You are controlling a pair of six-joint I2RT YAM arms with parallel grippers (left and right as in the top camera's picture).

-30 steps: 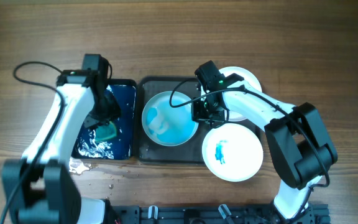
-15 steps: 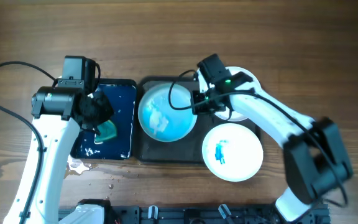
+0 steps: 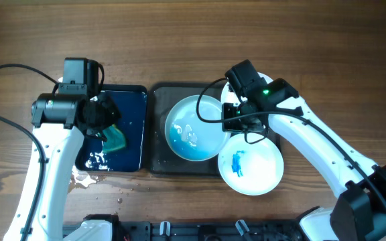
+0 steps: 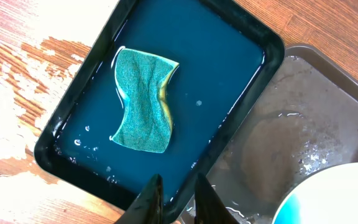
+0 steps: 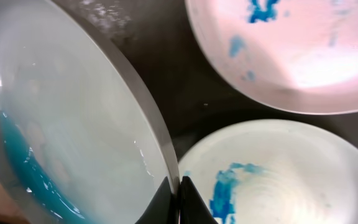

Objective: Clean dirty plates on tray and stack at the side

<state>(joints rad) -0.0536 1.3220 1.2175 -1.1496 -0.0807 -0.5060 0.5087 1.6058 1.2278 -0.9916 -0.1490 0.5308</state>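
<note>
One plate, its inside washed with thin blue, is over the middle of the grey tray. The right gripper has its fingers clamped on the right rim of this plate. Half a second ago the plate was more to the left on the tray; now its right edge comes just beside the second plate, which has a blue smear at its centre and lies at the front right corner. A third plate, also with blue marks, is behind them, mostly under the right arm.

The left gripper hangs over the small dark tray, its fingers a little apart and holding nothing. It has moved up. The green sponge lies flat in the shallow water there.
</note>
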